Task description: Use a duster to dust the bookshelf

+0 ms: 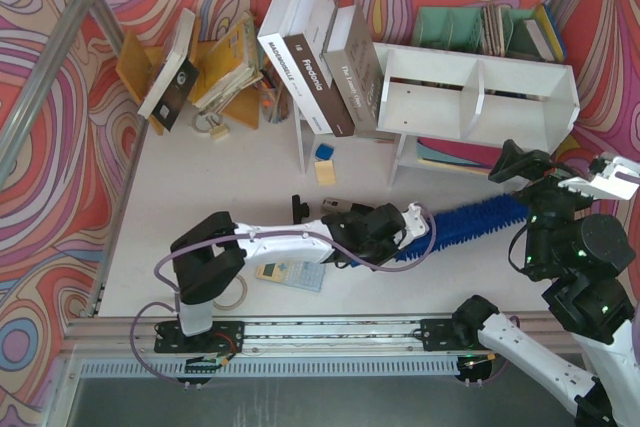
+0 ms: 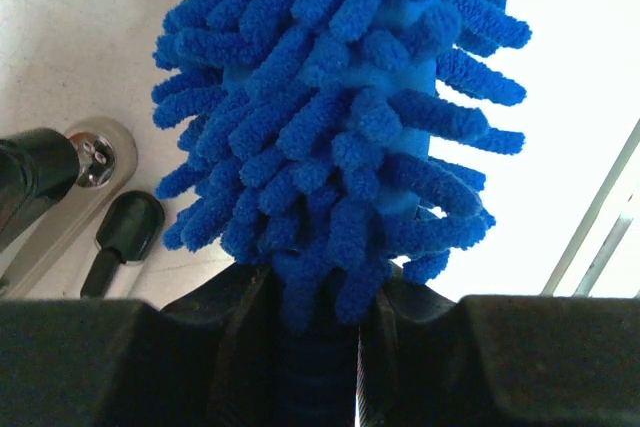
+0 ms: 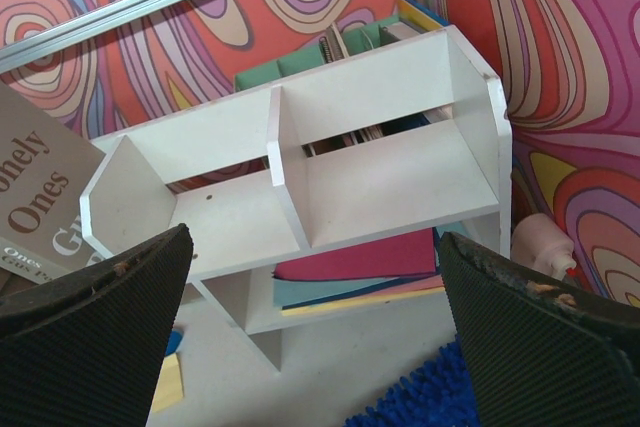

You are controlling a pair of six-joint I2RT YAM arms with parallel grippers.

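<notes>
The white bookshelf point(image 1: 480, 87) stands at the back right, and its two upper compartments point(image 3: 380, 187) face my right wrist camera. My left gripper point(image 1: 405, 222) is shut on the duster point(image 1: 475, 222) where the handle meets the fluffy blue head. The head points right, low over the table in front of the shelf. In the left wrist view the duster's head point(image 2: 340, 117) fills the frame above the shut left gripper point(image 2: 320, 347). My right gripper point(image 1: 565, 172) hovers open near the brush tip. Its wide-apart fingers point(image 3: 90, 337) hold nothing, and the duster's tip point(image 3: 420, 402) lies below them.
Coloured folders point(image 3: 360, 277) lie on the shelf's lower level. Large books point(image 1: 310, 57) lean against its left side. A teal file organizer point(image 1: 470, 27) stands behind it and an orange book rack point(image 1: 215, 67) at back left. Sticky notes point(image 1: 325, 167), a notepad point(image 1: 290, 272) and a tape roll point(image 1: 232, 295) lie on the table.
</notes>
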